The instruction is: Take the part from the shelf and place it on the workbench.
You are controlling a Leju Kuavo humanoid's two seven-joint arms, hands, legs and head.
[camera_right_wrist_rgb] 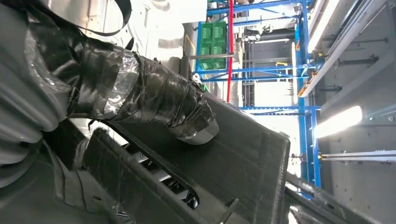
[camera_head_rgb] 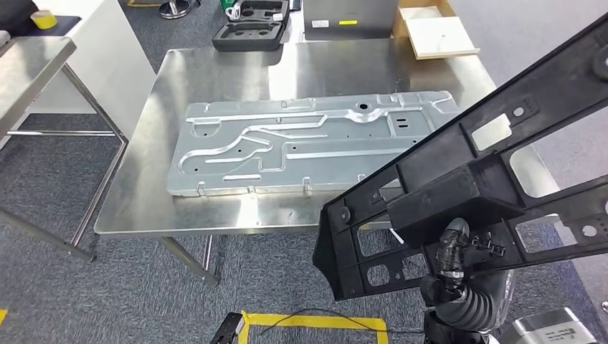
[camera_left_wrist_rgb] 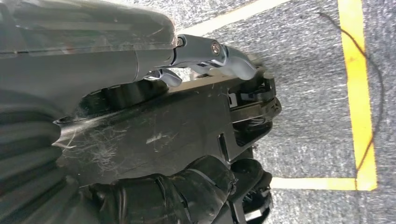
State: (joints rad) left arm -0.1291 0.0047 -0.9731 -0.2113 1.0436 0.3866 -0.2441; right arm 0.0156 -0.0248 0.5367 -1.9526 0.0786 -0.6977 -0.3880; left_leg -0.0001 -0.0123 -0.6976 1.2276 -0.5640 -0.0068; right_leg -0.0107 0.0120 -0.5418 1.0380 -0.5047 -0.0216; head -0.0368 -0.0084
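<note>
Black plastic part, a long frame with cut-out windows and a boxy block at its middle, hangs in the air at about 4 o'clock in the head view, tilted so its far end rises toward 2 o'clock and runs out of the picture. Its lower end overlaps the near right edge of the steel surface, held above it rather than resting on it.

Under the boxy block, the right hand reaches up from a black ribbed wrist cover at 5 o'clock, its dark fingers closed around the frame from below. In the right wrist view a tape-wrapped thumb presses flat against a broad black face of the part, so this hand is grasping it, with blue racking and ceiling lights behind.

In the left wrist view the left hand is empty: grey fingers lie along one edge of its scratched black palm and a dark wrapped thumb along the opposite edge, over grey carpet marked with yellow tape.

On the surface lies a large stamped metal panel, flat, its long side running from 9 to 3 o'clock. Beyond the surface's far edge, at 12 o'clock, sit a black moulded tray and an open cardboard box. A second metal table stands at 10 o'clock.
</note>
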